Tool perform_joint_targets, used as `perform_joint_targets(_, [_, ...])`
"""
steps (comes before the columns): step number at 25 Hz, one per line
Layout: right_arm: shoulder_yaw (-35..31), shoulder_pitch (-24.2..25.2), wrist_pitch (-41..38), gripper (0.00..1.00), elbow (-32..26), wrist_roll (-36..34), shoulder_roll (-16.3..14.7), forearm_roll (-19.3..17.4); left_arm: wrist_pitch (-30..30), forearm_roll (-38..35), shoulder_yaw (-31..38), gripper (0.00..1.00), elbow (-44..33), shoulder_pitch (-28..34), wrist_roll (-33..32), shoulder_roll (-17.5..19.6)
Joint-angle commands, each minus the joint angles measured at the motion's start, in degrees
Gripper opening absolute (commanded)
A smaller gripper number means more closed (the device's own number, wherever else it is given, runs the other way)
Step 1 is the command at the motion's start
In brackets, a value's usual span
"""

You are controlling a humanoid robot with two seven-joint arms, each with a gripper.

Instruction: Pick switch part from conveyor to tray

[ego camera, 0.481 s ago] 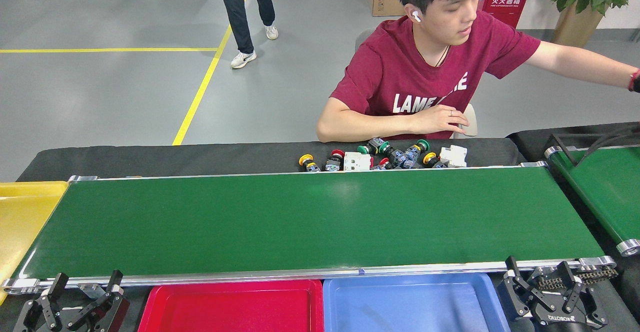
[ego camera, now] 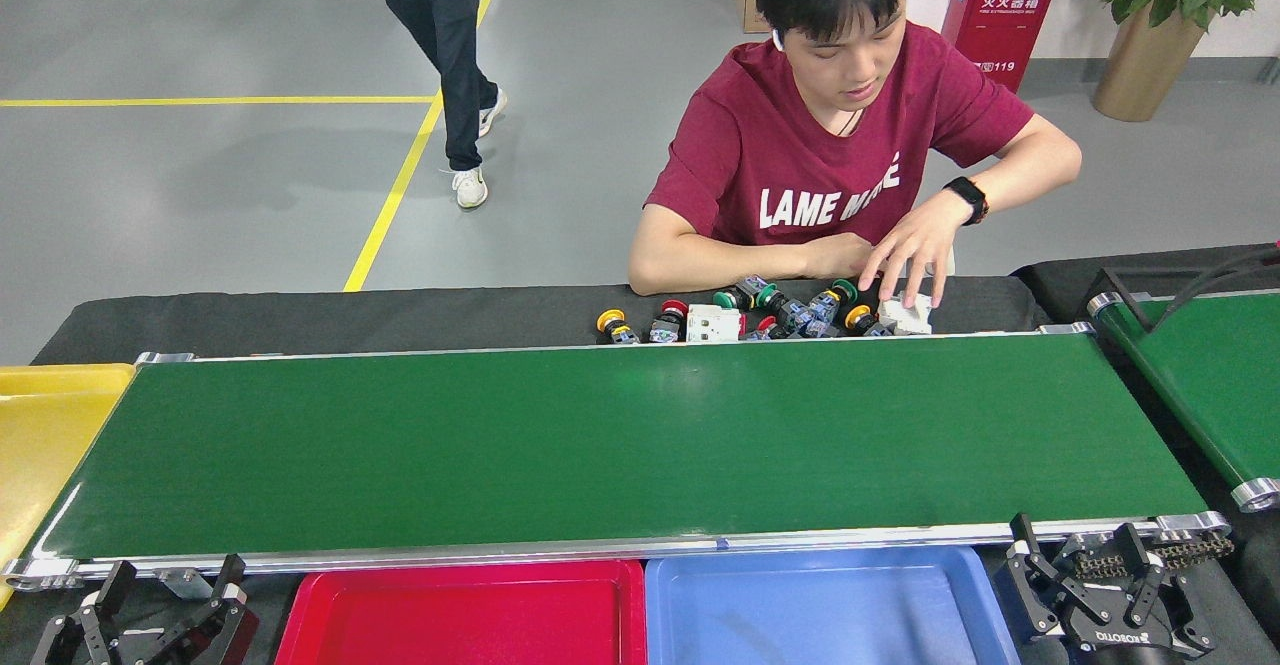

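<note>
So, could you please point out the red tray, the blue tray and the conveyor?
red plastic tray [ego camera: 460, 615]: head view, bare floor.
blue plastic tray [ego camera: 820, 615]: head view, bare floor.
long dark-green conveyor [ego camera: 620, 445]: head view, belt middle.

The setting is showing itself as a factory or industrial workshop floor. A long green conveyor [ego camera: 620, 445] with metal rails is running across the near scene, with a second belt [ego camera: 1215, 385] lying at the right. Sorting trays in red [ego camera: 300, 615], blue [ego camera: 975, 605] and yellow [ego camera: 40, 435] are sitting along its edges. Beyond it, a grey painted floor [ego camera: 200, 195] is carrying yellow lane lines [ego camera: 400, 180]. A red fire cabinet [ego camera: 995, 10] is standing at the far wall, beside a potted plant [ego camera: 1150, 25].
</note>
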Motion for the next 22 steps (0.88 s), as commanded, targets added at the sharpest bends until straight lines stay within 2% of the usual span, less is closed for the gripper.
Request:
perform_joint_targets(1, [-0.18,-0.54,-0.09,0.98,-0.76,-0.17,-0.07,0.04,-0.27,0.22,0.07,1.00,-0.58,-0.10,0.35,0.44])
perform_joint_targets(22, [-0.18,-0.54,-0.18,0.98,-0.76,-0.08,-0.25,-0.13,-1.68,0.30,1.13,1.00,-0.94,0.17,0.35,0.88])
